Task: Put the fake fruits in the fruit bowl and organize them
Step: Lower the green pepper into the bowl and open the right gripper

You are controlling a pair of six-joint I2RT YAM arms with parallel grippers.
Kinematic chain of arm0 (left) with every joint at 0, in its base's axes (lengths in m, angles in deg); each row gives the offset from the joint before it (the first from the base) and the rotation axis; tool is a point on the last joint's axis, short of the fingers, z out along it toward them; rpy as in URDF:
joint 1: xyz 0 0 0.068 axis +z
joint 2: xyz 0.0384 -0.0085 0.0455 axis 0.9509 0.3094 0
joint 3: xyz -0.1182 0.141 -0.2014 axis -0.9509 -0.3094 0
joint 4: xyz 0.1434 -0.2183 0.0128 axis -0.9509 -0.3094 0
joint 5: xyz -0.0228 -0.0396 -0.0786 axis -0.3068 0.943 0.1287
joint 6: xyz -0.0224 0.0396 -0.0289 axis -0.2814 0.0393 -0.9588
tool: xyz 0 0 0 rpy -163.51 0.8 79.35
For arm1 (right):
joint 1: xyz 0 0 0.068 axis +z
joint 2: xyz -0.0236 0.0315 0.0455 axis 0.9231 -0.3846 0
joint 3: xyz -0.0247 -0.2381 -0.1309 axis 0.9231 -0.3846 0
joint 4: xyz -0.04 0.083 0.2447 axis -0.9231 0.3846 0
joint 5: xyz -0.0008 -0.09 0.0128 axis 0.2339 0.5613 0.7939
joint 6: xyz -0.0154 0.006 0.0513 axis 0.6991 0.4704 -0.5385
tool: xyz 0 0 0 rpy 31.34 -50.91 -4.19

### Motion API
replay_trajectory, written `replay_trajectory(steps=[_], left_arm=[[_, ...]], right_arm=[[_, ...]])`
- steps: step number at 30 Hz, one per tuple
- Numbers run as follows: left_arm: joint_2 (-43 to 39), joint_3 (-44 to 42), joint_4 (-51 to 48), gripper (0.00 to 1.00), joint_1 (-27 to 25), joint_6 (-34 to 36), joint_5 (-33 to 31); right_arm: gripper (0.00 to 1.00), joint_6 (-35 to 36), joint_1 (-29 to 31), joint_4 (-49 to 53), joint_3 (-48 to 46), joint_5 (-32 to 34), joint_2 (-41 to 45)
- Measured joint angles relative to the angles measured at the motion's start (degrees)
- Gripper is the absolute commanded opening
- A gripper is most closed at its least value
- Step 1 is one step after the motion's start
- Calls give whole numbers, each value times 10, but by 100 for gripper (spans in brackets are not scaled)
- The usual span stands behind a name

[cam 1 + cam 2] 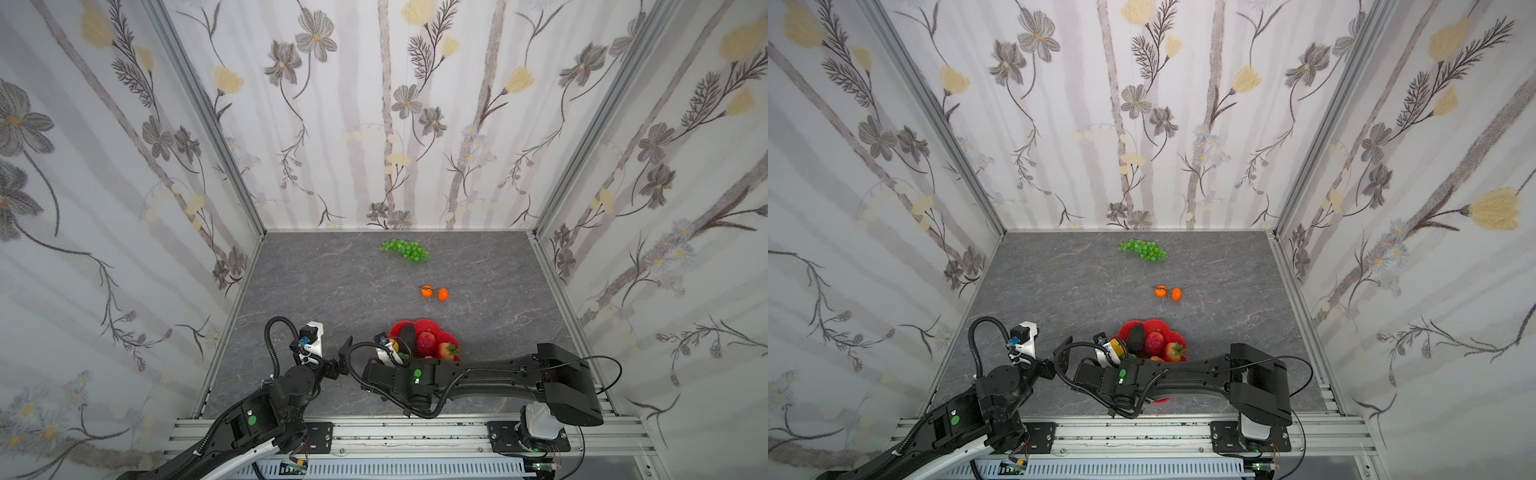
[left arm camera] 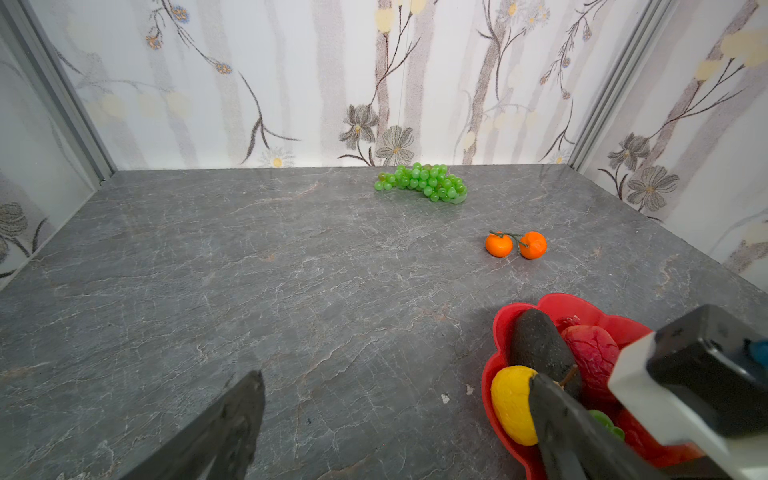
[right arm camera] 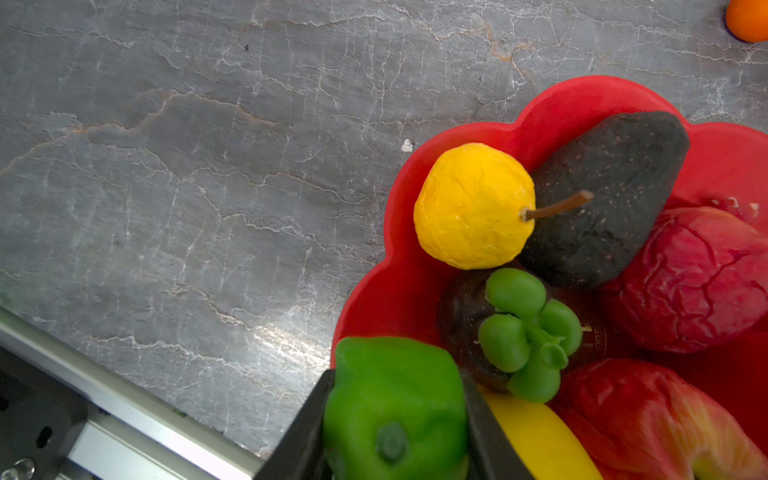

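The red scalloped fruit bowl (image 1: 424, 322) (image 1: 1155, 322) (image 2: 498, 332) (image 3: 399, 257) sits at the front middle. It holds a yellow stemmed fruit (image 3: 469, 208), a dark avocado (image 3: 606, 195), a wrinkled red fruit (image 3: 698, 278), a strawberry (image 1: 446, 350) and others. My right gripper (image 3: 397, 374) (image 1: 401, 357) is shut on a green bell pepper over the bowl's near-left rim. My left gripper (image 2: 399, 386) (image 1: 338, 359) hangs open and empty just left of the bowl. Green grapes (image 1: 405, 249) (image 2: 422, 183) and two joined oranges (image 1: 434, 293) (image 2: 515, 245) lie on the table behind.
Flowered walls close the grey marbled table (image 1: 316, 291) on three sides. An aluminium rail (image 1: 415, 432) runs along the front edge. The right arm (image 1: 498, 370) stretches across in front of the bowl, hiding its near part in both top views.
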Motion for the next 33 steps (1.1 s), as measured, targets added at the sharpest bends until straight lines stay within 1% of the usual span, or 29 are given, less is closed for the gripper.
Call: replay_trajectory(steps=[5,10,24,28,33], left_arm=[[-3,-3,-1,100,0,0,0],[-4,-4,-3,100,0,0,0],[-4,-4,-4,100,0,0,0],[1,-4,-4,100,0,0,0],[22,-4,-3,100,1,0,0]], right_arm=[[44,0,0,17,12,4,-16],[51,2,1,26,16,4,-20],[61,1,7,34,24,11,-24],[65,0,7,42,25,14,-11],[68,0,7,47,24,15,33]])
